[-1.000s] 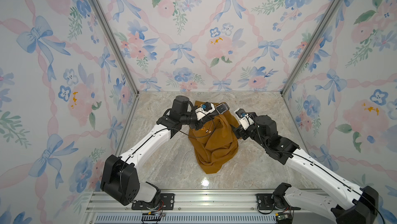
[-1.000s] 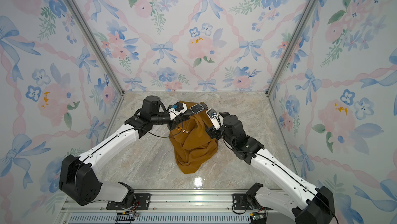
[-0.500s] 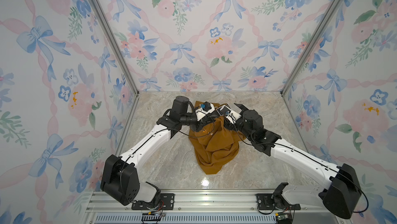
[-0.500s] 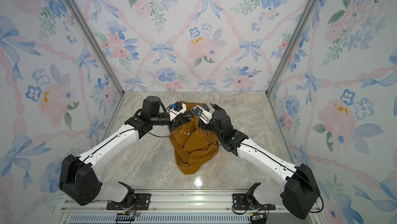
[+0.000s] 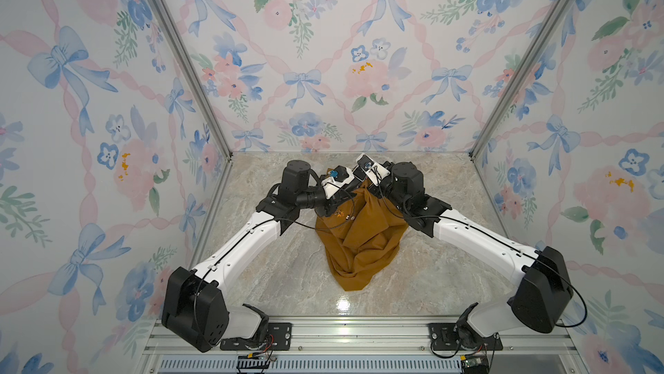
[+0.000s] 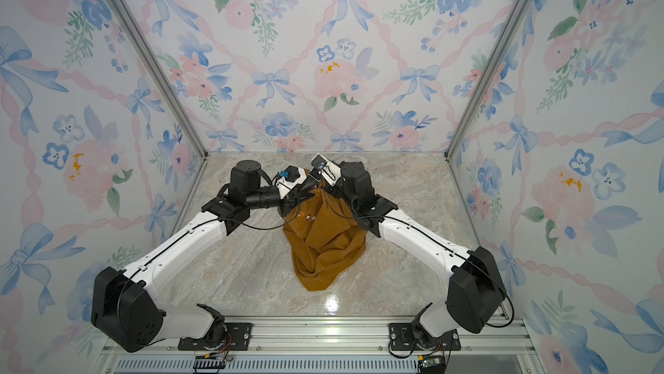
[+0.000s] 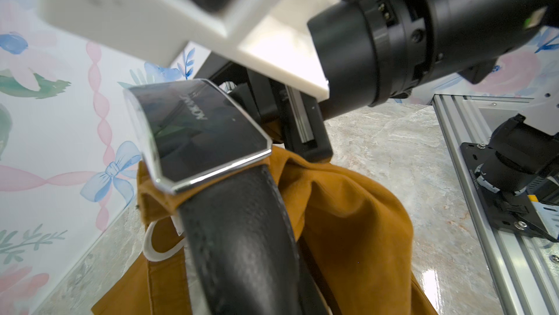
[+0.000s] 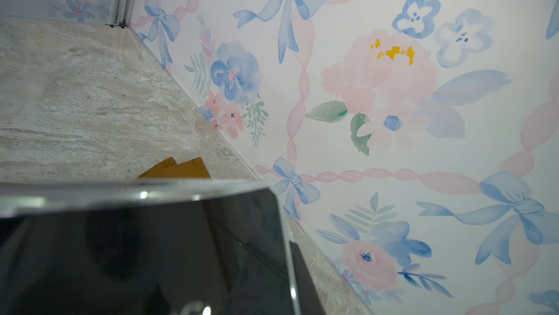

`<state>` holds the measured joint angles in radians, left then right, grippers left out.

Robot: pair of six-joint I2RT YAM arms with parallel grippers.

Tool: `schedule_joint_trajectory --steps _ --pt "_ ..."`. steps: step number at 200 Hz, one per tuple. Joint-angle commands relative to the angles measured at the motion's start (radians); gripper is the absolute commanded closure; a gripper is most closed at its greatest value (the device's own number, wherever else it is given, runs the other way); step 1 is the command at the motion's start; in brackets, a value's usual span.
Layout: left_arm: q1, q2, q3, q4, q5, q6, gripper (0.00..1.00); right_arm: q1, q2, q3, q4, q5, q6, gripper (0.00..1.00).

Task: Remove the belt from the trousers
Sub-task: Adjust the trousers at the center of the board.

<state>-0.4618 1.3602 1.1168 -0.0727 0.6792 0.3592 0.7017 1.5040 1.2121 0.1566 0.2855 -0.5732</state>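
Where both arms meet over the far middle of the bench [image 5: 273,275], we see the trousers [image 5: 363,243] bunched and lifted at the waistband. Through it runs the belt [image 7: 242,238], strap lengthwise toward the left wrist camera, buckle [image 7: 196,129] at the far end. Our right fingers [image 7: 302,123] clench at that buckle; our left fingers' state we cannot tell.

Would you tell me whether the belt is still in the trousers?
Still in: the belt strap runs down into the bunched trousers waistband below its buckle.
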Motion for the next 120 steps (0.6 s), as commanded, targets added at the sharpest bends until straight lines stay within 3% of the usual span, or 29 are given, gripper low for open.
schedule_joint_trajectory --steps 1,29,45,71,86,120 --pt "-0.01 -0.017 0.017 -0.022 0.025 0.024 0.66 0.018 0.002 0.044 0.138 0.026 0.068 1.0" --pt "-0.01 -0.046 0.045 -0.022 -0.138 0.01 0.25 0.007 -0.01 0.069 0.044 0.118 0.215 1.0" --pt "-0.009 -0.06 0.061 -0.021 -0.285 -0.038 0.11 -0.021 -0.015 0.09 -0.064 0.152 0.339 1.0" --pt "-0.011 -0.079 0.075 -0.018 -0.615 -0.288 0.16 -0.096 -0.032 0.066 -0.177 0.158 0.579 1.0" --pt "-0.029 -0.11 0.027 -0.002 -0.646 -0.385 0.29 -0.132 -0.04 0.055 -0.234 0.159 0.724 1.0" --pt "-0.261 -0.194 -0.171 0.2 -0.82 -0.484 0.39 -0.162 -0.061 0.033 -0.321 0.167 0.904 1.0"
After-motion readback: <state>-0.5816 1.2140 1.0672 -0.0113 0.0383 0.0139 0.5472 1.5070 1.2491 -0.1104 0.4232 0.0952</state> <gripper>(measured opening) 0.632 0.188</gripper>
